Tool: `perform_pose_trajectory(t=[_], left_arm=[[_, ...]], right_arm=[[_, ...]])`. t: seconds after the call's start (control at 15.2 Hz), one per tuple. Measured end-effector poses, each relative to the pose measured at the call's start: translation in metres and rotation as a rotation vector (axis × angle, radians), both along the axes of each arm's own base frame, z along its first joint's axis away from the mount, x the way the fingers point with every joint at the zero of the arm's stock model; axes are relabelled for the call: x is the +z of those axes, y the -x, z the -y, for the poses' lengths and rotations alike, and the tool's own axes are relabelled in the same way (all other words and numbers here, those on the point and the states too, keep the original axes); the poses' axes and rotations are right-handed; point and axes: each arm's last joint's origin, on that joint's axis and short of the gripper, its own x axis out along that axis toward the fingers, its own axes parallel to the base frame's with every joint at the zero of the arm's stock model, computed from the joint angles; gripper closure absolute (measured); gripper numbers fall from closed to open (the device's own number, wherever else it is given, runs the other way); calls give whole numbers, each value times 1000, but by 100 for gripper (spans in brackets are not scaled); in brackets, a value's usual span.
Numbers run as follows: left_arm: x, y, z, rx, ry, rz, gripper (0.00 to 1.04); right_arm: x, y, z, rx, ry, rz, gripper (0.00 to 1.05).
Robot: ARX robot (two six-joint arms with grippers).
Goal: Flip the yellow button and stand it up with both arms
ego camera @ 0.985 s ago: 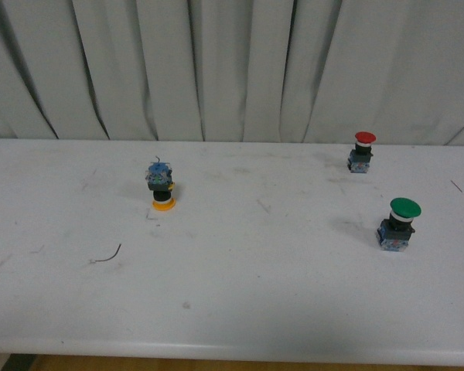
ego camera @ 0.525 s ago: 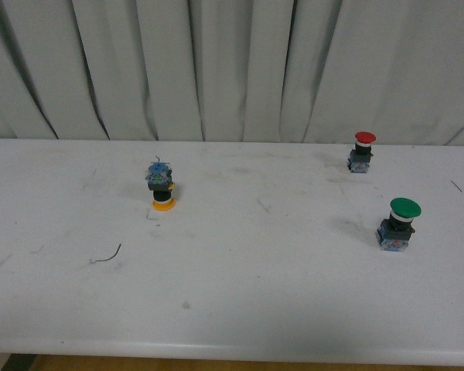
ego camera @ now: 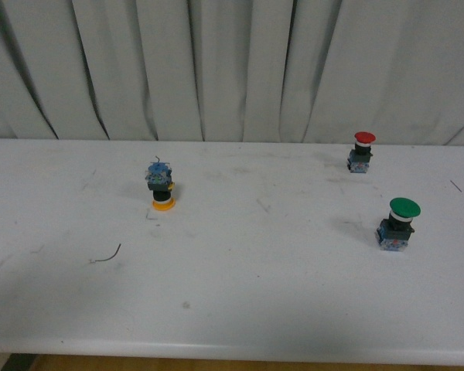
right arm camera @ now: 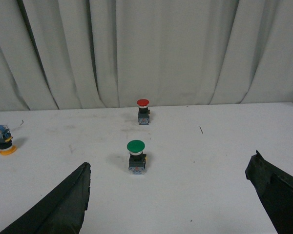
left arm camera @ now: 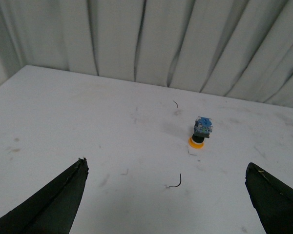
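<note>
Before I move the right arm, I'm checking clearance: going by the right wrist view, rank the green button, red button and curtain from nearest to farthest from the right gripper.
1. Green button, on the table just ahead of the right gripper.
2. Red button, straight behind the green one.
3. Curtain, beyond the table's far edge.

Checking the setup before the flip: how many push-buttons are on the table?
3: the yellow button standing cap-down at left, the red button at the back right, the green button nearer on the right. None appears hidden.
</note>
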Motion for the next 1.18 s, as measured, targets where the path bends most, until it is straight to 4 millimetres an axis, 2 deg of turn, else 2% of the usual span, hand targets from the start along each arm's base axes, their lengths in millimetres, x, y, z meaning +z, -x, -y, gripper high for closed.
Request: perform_pose_trajectory(t=[0.07, 0.26, 0.39, 0.53, 0.66, 0.85, 1.05, 1.18], left_arm=[[5, -25, 1, -58, -9, -14, 7], [19, -127, 16, -178, -61, -118, 7], [2, -193, 36, -245, -77, -251, 7], [-13, -239, 56, -286, -95, -342, 7], [-19, -269, 75, -339, -97, -394, 7], [-32, -292, 90, -313, -107, -517, 7], [-45, -301, 95, -275, -98, -633, 7], [-52, -306, 100, -253, -101, -645, 7]], right_arm=[[0, 0, 0, 0, 0, 0, 7], [0, 0, 0, 0, 0, 0, 7], [0, 0, 0, 0, 0, 0, 7], [0, 0, 0, 0, 0, 0, 7], [0, 0, 0, 0, 0, 0, 7], [0, 0, 0, 0, 0, 0, 7], [0, 0, 0, 0, 0, 0, 7], [0, 0, 0, 0, 0, 0, 7]])
